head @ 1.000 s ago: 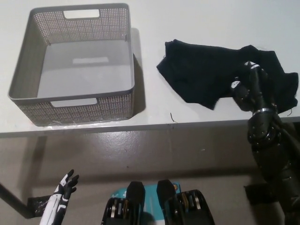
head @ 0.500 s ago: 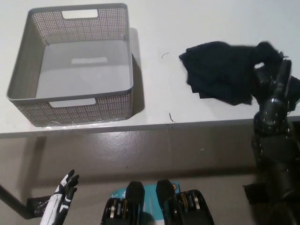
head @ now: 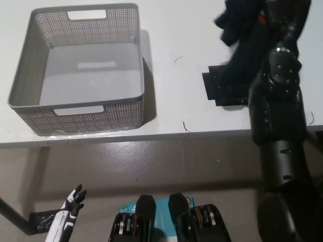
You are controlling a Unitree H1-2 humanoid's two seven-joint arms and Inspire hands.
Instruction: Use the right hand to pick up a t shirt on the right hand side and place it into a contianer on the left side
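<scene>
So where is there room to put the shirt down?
Inside the grey basket the floor is bare. The white table is also free between the basket and the black shirt. The right side is crowded by the right hand and shirt.

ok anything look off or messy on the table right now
Nothing damaged or spilled. The black t-shirt hangs bunched from the right hand, its lower edge trailing on the table. The grey basket sits upright and empty. The left hand rests low.

right hand [head: 267, 12]: grip lost against the black t shirt [head: 237, 55], top edge cuts it
left hand [head: 70, 201]: fingers too small to read
</scene>
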